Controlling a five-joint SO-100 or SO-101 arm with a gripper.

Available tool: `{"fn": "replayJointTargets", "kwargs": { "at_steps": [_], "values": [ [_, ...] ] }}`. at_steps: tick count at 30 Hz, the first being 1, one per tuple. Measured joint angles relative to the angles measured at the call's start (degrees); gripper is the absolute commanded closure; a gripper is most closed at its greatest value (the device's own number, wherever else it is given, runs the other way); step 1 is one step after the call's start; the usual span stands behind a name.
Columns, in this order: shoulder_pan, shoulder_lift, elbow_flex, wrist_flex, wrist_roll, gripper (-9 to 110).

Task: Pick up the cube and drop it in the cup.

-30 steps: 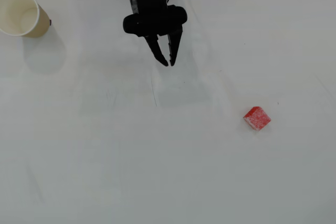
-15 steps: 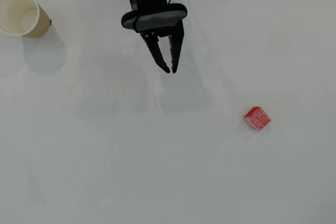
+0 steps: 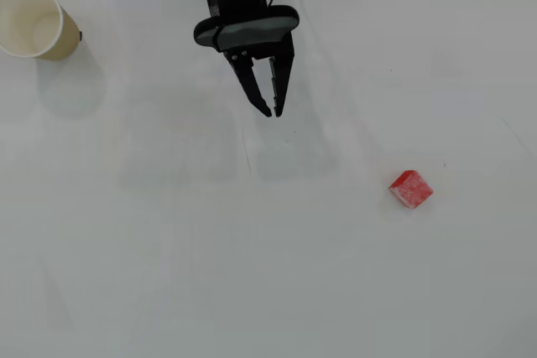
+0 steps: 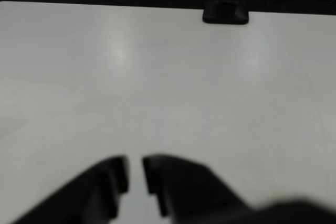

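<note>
White bench (image 3: 252,274) fills the whole overhead view, smooth and faintly scuffed, with soft grey shadows lying on it. In the wrist view its far edge meets a dark background, and a small black block (image 4: 225,11) sits right on that edge at upper centre.

Upper left of the overhead frame: the cup (image 3: 33,21), tan paper, round white rim, pale inside, mouth open to the camera, close to the left edge of the frame.

Top centre: the black arm comes down from the top edge, and the gripper (image 3: 272,112) points toward the bottom of the frame. Its fingers (image 3: 281,81) are dark, tapered, nearly together with only a thin slit between the tips, and nothing held. The wrist view shows the same narrow gap, blurred, at lower left.

Right of centre, lower down: the cube (image 3: 410,189), small, red, whitish speckled top, turned corner-on, resting on the bench. It's well apart from the fingers and far from the cup. Bare bench lies all around it.
</note>
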Motion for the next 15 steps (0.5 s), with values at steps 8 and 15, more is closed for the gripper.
{"fn": "replayJointTargets", "kwargs": {
  "at_steps": [8, 15],
  "values": [
    [-5.8, 0.0, 0.0, 0.0, 0.0, 101],
    [-10.1, 0.0, 0.0, 0.0, 0.0, 101]
  ]
}}
